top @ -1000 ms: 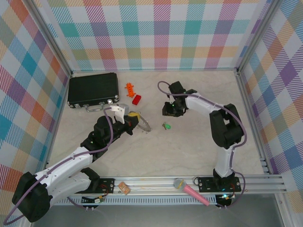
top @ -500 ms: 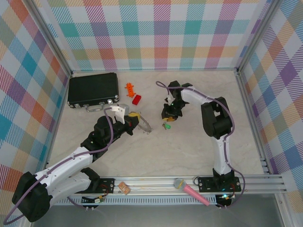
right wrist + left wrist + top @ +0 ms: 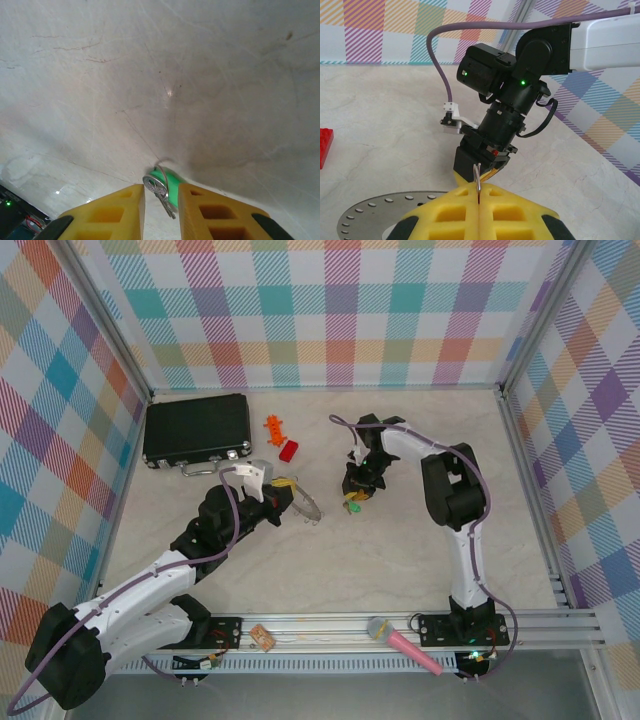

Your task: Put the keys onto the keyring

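The keys, one with a bright green head and one plain silver, lie on the pale table. My right gripper stands over them, one yellow finger on each side. Its jaws are narrowly open and the left pad is still clear of the metal. In the top view this gripper points down at the green key at mid-table. My left gripper is shut on the keyring, a thin silver ring seen edge-on that sticks up from the pressed pads. In the top view the keyring juts out towards the right gripper.
A black case lies at the back left, with an orange toy piece and a red block beside it. A pink microphone rests on the front rail. Patterned walls close off three sides.
My right gripper has turned and come down onto the keys, and its jaws have narrowed a little around them. The left arm and the keyring have not moved.
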Controlling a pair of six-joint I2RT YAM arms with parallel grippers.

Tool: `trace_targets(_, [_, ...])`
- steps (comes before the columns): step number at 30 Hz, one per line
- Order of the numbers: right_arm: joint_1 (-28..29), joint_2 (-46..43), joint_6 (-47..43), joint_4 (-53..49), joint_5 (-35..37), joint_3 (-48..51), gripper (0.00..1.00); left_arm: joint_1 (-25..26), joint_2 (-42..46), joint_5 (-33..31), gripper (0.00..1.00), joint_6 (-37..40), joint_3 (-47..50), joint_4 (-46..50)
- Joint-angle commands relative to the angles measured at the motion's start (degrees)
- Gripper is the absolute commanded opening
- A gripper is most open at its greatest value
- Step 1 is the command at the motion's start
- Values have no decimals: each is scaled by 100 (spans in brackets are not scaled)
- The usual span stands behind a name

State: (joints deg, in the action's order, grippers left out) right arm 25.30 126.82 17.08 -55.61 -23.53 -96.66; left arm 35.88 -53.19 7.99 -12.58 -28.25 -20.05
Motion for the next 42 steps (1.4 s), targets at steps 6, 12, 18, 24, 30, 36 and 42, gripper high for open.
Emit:
trace_targets(6, [7,265,-48,-148,-186,-219,23,51,5,22,0,1,21,-250])
trace_targets(12, [98,346,-64,-206,-192,-356,21,51,4,25,0,1,20,-248])
trace_targets(18, [116,373,-100,-261,-142,-382,18,51,36,16,0,2,24,-229])
trace_targets(24, [120,308,-145,-309,-90,-337,16,51,21,18,0,2,30,-239])
trace_targets(30, [141,251,-179,-327,-55,-309,16,51,17,14,0,1,17,-249])
trace_targets(36, [165,245,-189,-362,-62,-327,16,46,24,28,0,1,21,-239])
trace_targets(42, [201,193,-210,-401,-55,-287,17,50,36,14,0,5,21,-236])
